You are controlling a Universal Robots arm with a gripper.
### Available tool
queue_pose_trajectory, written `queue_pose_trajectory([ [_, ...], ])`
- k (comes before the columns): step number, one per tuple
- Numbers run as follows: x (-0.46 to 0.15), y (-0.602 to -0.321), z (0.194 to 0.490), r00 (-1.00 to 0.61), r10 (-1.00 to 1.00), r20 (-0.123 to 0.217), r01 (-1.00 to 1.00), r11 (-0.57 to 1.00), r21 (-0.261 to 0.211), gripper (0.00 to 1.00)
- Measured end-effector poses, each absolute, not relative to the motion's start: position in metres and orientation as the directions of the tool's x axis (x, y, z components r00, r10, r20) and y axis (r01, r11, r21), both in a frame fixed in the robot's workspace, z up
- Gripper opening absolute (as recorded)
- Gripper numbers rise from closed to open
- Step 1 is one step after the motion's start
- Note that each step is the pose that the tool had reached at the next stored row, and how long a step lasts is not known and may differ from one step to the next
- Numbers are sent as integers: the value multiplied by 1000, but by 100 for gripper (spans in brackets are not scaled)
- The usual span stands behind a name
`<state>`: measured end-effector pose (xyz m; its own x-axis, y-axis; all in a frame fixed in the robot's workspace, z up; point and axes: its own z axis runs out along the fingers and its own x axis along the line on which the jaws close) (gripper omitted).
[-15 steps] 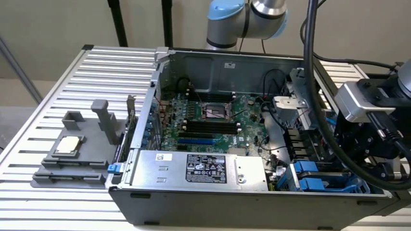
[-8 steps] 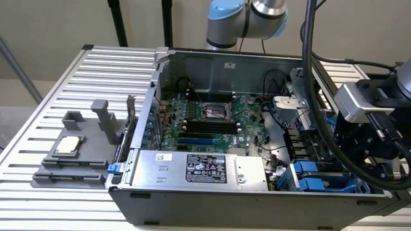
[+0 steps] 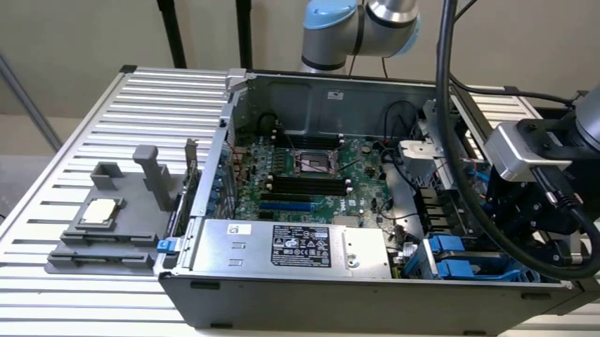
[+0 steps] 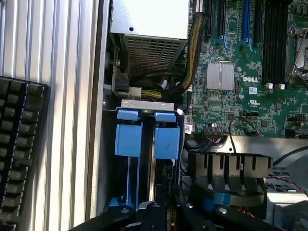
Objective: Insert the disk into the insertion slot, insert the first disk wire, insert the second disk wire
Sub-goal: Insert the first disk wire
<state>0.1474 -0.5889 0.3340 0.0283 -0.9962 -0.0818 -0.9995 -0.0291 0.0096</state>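
At the exterior view's left, on the slatted table (image 3: 75, 140), a grey moulded tray (image 3: 103, 225), well apart from the work. Further right, inside the open computer case (image 3: 375, 309), a silver box with a black label (image 3: 291, 247) along the near wall. At the near right corner, the insertion slot (image 3: 459, 258), partly screened by thick black cables (image 3: 446, 70). Impossible to tell whether its blue pieces (image 4: 129, 139) are rails alone or the disk's caddy seated there. Just beside their end, in the wrist view, the gripper (image 4: 166, 207): fingers slightly apart, tips dark against dark, nothing clearly pinched.
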Motion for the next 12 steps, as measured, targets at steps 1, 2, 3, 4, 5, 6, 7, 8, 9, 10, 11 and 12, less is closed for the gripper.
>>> queue_pose_trajectory([
  [1, 147, -589, 334, 28, -996, -81, -1000, -29, 10, 17],
  [2, 147, -588, 334, 28, -996, -80, -1000, -29, 10, 17],
  [3, 147, -587, 334, 28, -996, -80, -1000, -29, 10, 17],
  [4, 147, -587, 333, 28, -996, -80, -1000, -29, 10, 17],
  [5, 147, -586, 333, 28, -996, -79, -1000, -29, 10, 17],
  [6, 147, -586, 333, 28, -997, -79, -1000, -29, 10, 17],
  [7, 148, -586, 333, 28, -997, -78, -1000, -29, 10, 17],
  [8, 148, -585, 333, 28, -997, -78, -1000, -29, 10, 17],
  [9, 148, -585, 333, 28, -997, -77, -1000, -29, 10, 17],
  [10, 148, -585, 333, 28, -997, -77, -1000, -29, 10, 17],
  [11, 148, -585, 333, 28, -997, -77, -1000, -29, 10, 17],
  [12, 148, -585, 332, 28, -997, -78, -1000, -29, 10, 17],
])
